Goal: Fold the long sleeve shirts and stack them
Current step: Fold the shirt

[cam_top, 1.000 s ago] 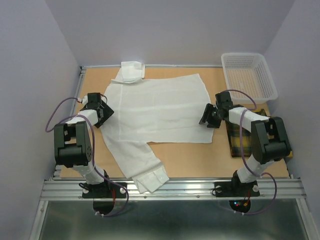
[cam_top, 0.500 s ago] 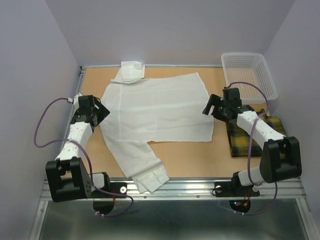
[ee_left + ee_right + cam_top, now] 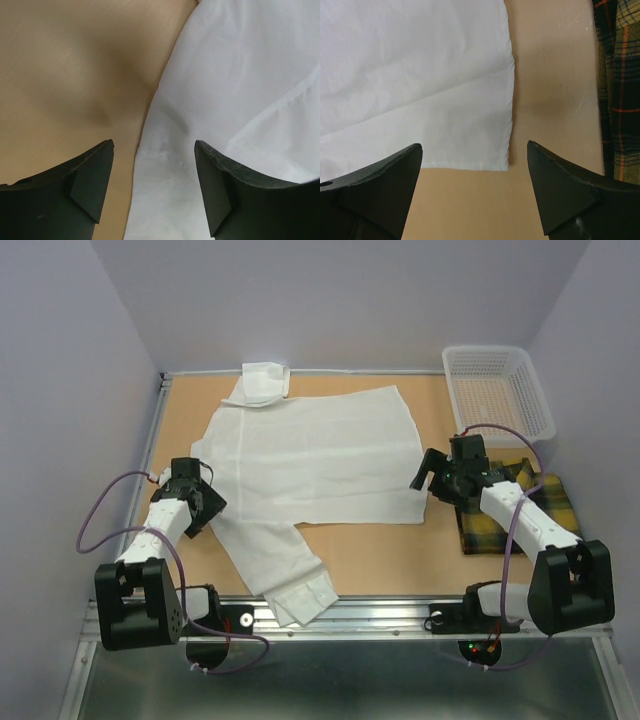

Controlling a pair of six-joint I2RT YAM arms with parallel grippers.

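Two shirts, one basket (image 3: 541, 408), two end effectors, one bench (image 3: 385, 552).
One white shirt (image 3: 320, 455) fills the centre of the frame and one yellow-and-dark plaid shirt (image 3: 548, 508) sits at the right. The single white mesh basket is at the upper right. The left end effector (image 3: 154, 150) and the right end effector (image 3: 475, 150) have two fingers each, four in all.

Folded shirt (image 3: 553, 502) lies right of spread shirt (image 3: 320, 455), basket (image 3: 485, 350) behind it
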